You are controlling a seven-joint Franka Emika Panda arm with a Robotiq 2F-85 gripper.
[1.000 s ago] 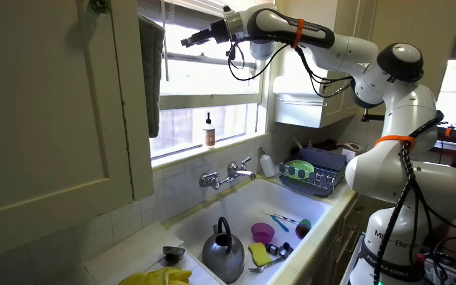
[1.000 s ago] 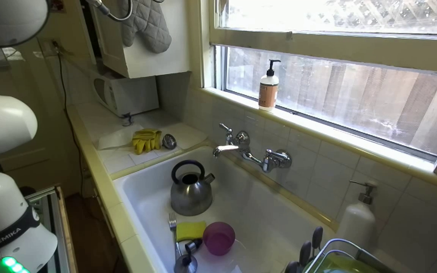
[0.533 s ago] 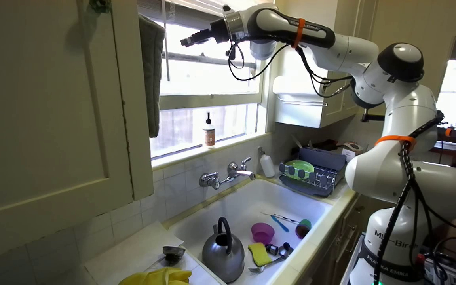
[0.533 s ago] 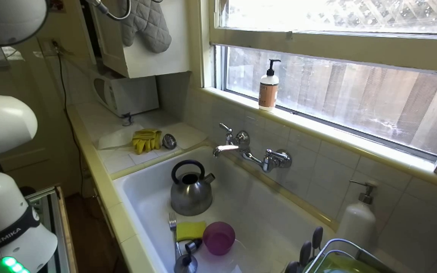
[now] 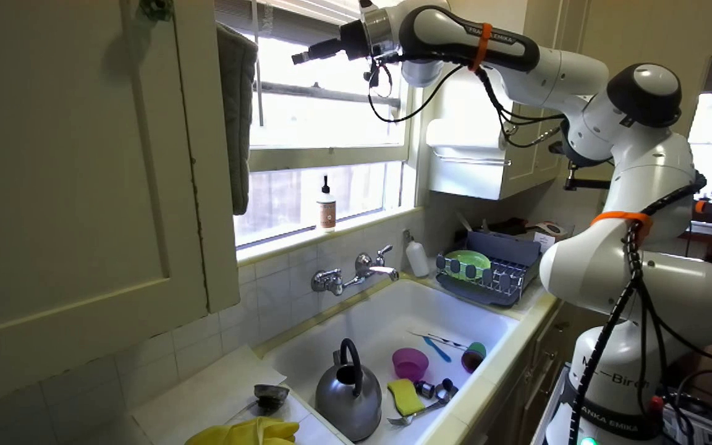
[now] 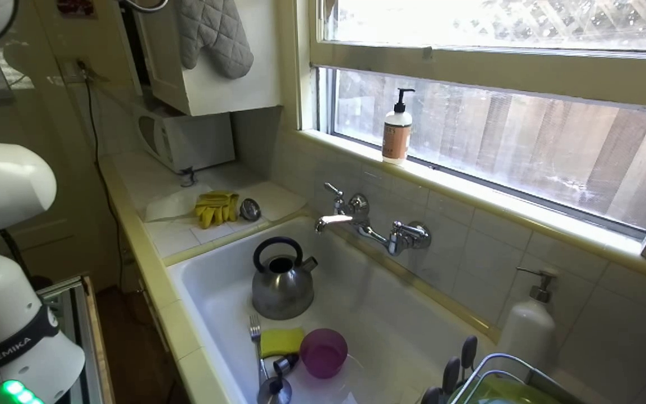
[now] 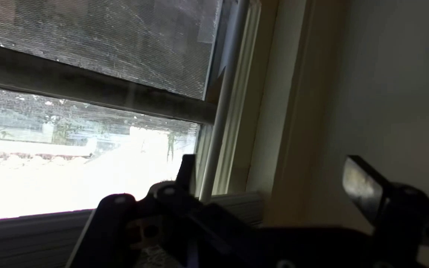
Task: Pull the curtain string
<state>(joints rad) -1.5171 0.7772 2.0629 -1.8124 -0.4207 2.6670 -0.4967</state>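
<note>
Bright window (image 5: 331, 127) above a white sink (image 5: 374, 324). Sink holds an open-topped kettle (image 6: 282, 294), purple bowl (image 6: 323, 356), tipped green cup (image 5: 478, 350), yellow sponge (image 6: 282, 341) and fork (image 6: 254, 330); dish rack (image 5: 507, 272) alongside carries a green dish (image 5: 470, 262). Robotiq gripper (image 7: 274, 173) is up by the window, fingers (image 7: 361, 184) well apart. Blind wand (image 7: 222, 108) hangs along the window's side, apart from the gripper; wrist view shows it between the fingers, nearer one.

- Rod (image 7: 225, 93): one end hidden behind the gripper (image 7: 273, 170), the other cut off (wrist view).
- Bottle label (image 6: 396, 139): print too small to read.
- Yellow gloves (image 5: 251, 434): cut off, near left, in an exterior view.
</note>
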